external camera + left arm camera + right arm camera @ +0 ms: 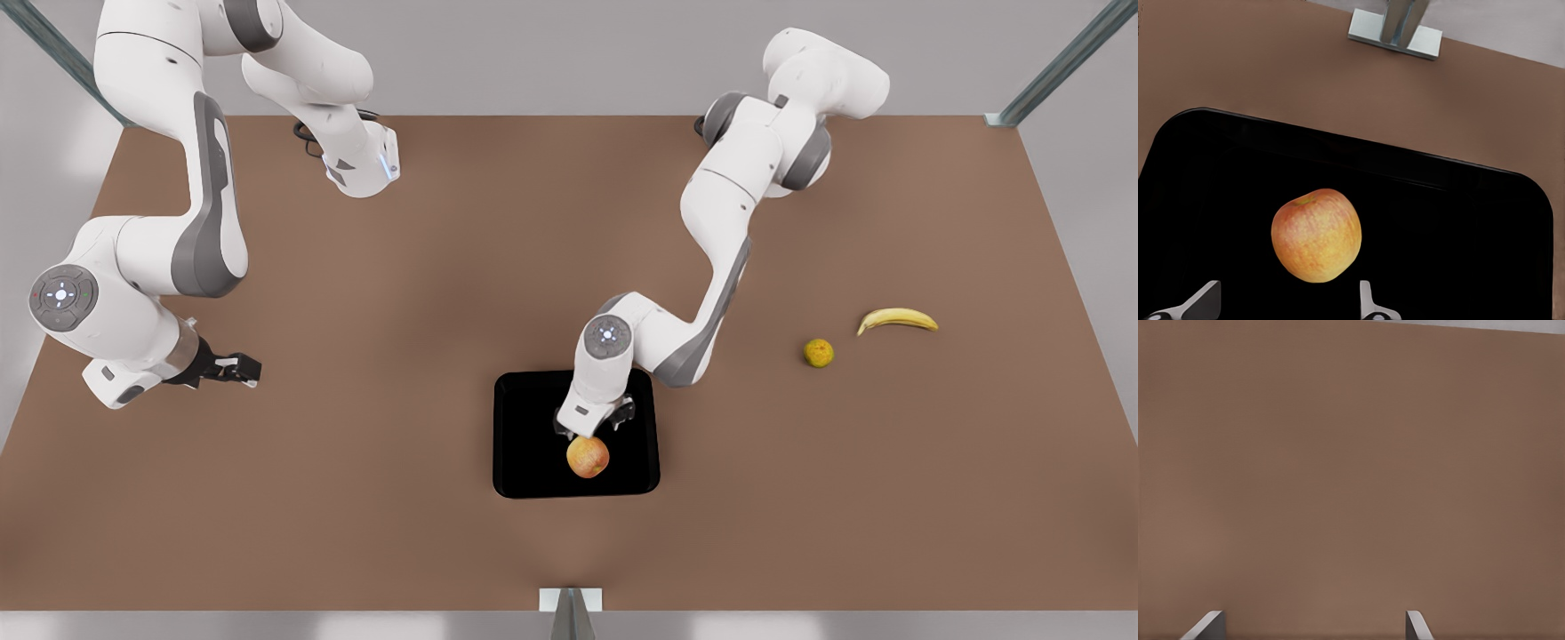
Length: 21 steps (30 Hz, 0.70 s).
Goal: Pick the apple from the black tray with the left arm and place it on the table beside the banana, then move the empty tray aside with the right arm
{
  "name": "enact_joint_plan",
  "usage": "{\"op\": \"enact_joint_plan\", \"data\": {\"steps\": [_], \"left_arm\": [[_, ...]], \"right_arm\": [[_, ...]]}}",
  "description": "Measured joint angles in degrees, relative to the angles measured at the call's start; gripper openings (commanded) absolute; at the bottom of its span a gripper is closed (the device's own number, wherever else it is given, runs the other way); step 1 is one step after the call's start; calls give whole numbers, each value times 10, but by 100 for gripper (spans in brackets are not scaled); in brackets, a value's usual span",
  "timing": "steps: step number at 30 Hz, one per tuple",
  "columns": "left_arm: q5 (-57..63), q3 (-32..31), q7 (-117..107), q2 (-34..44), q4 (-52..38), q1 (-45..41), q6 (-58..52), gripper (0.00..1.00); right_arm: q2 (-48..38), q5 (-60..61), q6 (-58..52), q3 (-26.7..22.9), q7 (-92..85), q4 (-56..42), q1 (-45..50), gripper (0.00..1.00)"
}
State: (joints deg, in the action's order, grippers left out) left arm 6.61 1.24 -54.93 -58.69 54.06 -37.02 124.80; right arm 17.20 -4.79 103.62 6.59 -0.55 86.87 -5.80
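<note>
A round yellow-orange apple [588,457] with a reddish blush sits inside the glossy black tray [524,444] near the middle of the brown bench [427,311], the left tool [594,425] poised just above it with fingers [1368,303] spread wide on either side, not touching the fruit. The right tool [238,367] waits well apart over bare bench at the front view's left, its fingers [1418,625] also wide. A slim yellow banana [897,319] and a bumpy yellow-green fruit [819,352] lie near each other toward the front view's right.
</note>
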Motion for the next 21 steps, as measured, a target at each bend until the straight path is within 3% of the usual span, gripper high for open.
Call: {"op": "enact_joint_plan", "data": {"steps": [12,21], "left_arm": [[34,16,-188,-77,-47,-3,120,100],[54,34,-222,-83,-46,-12,121,100]], "right_arm": [[1,0,0,0,1,0,0,100],[1,0,0,0,1,0,0,100]]}}
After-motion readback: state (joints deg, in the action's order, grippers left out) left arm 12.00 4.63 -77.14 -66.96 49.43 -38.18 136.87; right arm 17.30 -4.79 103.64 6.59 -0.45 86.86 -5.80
